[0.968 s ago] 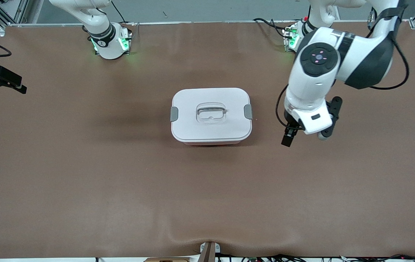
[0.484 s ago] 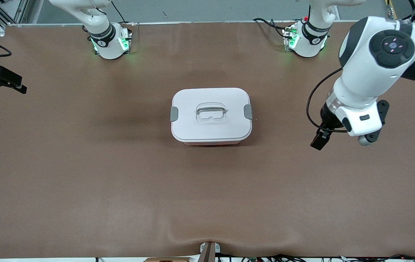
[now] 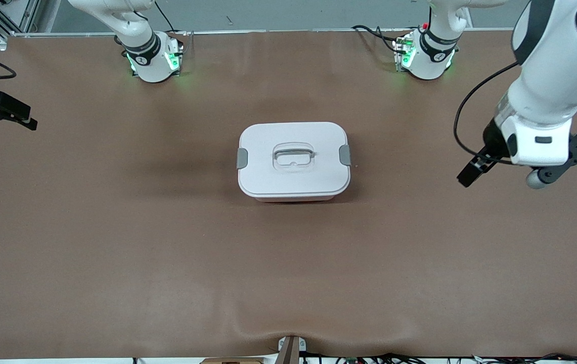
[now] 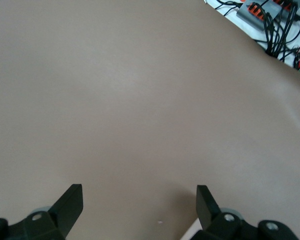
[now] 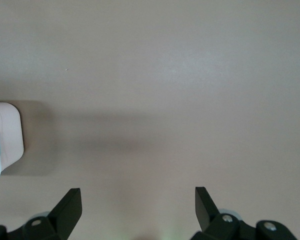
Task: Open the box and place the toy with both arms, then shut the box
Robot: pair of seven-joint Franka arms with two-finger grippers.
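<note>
The box (image 3: 294,161) stands in the middle of the table with its white lid on, a grey clip (image 3: 242,158) at each short end and a recessed handle (image 3: 294,154) in the centre. A thin pink strip of its body shows under the lid's near edge. The toy is out of view. My left gripper (image 3: 470,174) hangs open and empty over bare table toward the left arm's end, well apart from the box; the left wrist view shows only the mat between its fingers (image 4: 140,196). My right gripper (image 3: 7,119) waits open and empty at the right arm's end (image 5: 138,197); the box's corner (image 5: 5,140) shows in that wrist view.
The brown mat (image 3: 167,253) covers the whole table. Both green-lit arm bases (image 3: 154,58) stand along the edge farthest from the front camera. Cables and a grey block (image 4: 270,20) lie off the mat's edge in the left wrist view.
The left arm has swung away from beside the box toward its own end of the table, gripper still open. The right arm and the box have not moved.
</note>
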